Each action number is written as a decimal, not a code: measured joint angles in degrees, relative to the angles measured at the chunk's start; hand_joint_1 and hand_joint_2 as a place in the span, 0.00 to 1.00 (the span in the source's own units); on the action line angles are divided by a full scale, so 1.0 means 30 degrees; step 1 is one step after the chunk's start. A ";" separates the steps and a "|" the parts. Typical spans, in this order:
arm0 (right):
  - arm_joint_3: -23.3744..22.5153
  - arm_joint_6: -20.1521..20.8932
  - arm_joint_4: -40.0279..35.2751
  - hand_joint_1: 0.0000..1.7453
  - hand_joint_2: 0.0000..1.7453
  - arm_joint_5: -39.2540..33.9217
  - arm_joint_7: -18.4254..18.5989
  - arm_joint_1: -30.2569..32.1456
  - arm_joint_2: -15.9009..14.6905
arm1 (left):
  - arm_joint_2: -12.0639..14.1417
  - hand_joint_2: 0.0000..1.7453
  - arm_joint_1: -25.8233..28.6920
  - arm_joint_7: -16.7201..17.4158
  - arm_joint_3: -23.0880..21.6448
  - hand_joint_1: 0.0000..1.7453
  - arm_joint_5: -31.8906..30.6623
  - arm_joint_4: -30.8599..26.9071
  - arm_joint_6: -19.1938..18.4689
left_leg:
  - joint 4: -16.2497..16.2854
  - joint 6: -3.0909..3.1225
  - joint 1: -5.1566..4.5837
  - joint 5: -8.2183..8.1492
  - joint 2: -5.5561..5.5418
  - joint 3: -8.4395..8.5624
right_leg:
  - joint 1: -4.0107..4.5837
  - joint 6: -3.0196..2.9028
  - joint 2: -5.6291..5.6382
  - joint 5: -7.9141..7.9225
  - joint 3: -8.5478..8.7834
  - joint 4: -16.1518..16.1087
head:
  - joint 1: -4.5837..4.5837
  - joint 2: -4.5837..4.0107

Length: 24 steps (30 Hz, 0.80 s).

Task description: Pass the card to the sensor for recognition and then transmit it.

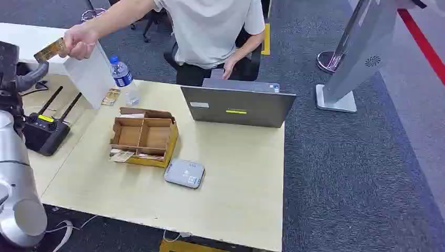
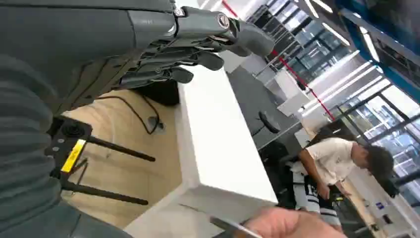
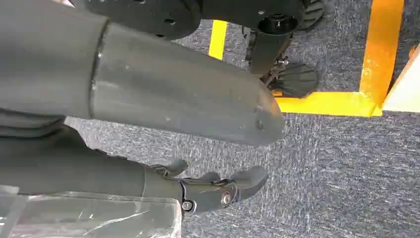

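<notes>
Above the tabletop's (image 1: 236, 184) far left corner, the robot's left hand (image 1: 26, 79) is raised with fingers apart and holds nothing; the card (image 1: 50, 51) sits just above its fingertips, pinched in a person's hand (image 1: 78, 42). Below it, near the left edge, lies a black remote controller (image 1: 44, 131) with two antennas. Further right, a water bottle (image 1: 125, 79) stands by the far edge, and a partitioned cardboard box (image 1: 142, 136) sits mid-tabletop with the grey card sensor (image 1: 184, 174) just beside its near right corner. A grey laptop (image 1: 239, 105) is open at the far edge. The right hand (image 3: 213, 188) hangs over carpet, fingers open and extended, holding nothing.
</notes>
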 joint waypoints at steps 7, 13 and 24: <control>-0.0270 0.0014 0.0022 0.00 0.00 0.0291 0.0109 0.0009 0.0153 | -0.0496 1.00 -0.1559 0.0925 -0.3147 1.00 -0.3475 0.0568 0.1108 | 0.0006 -0.0006 -0.0005 0.0006 0.0010 -0.0010 | -0.0002 0.0005 0.0014 0.0013 0.0006 0.0003 | 0.0000 0.0000; -0.0430 0.0102 0.0022 0.00 0.00 0.0598 0.0168 0.0009 0.0255 | -0.0991 1.00 -0.2877 0.1574 -0.5792 1.00 -0.6382 0.1115 0.2003 | 0.0011 0.0003 -0.0012 0.0012 0.0010 -0.0011 | -0.0008 0.0010 0.0014 0.0019 0.0008 0.0005 | 0.0007 0.0000; -0.0961 0.0350 0.0051 0.00 0.00 0.1019 0.0233 0.0073 0.0481 | -0.1829 1.00 -0.5256 0.2635 -1.0730 1.00 -1.1480 0.2496 0.3676 | 0.0014 0.0004 -0.0014 0.0012 0.0011 -0.0027 | -0.0008 0.0017 0.0013 0.0024 0.0010 0.0009 | 0.0015 0.0000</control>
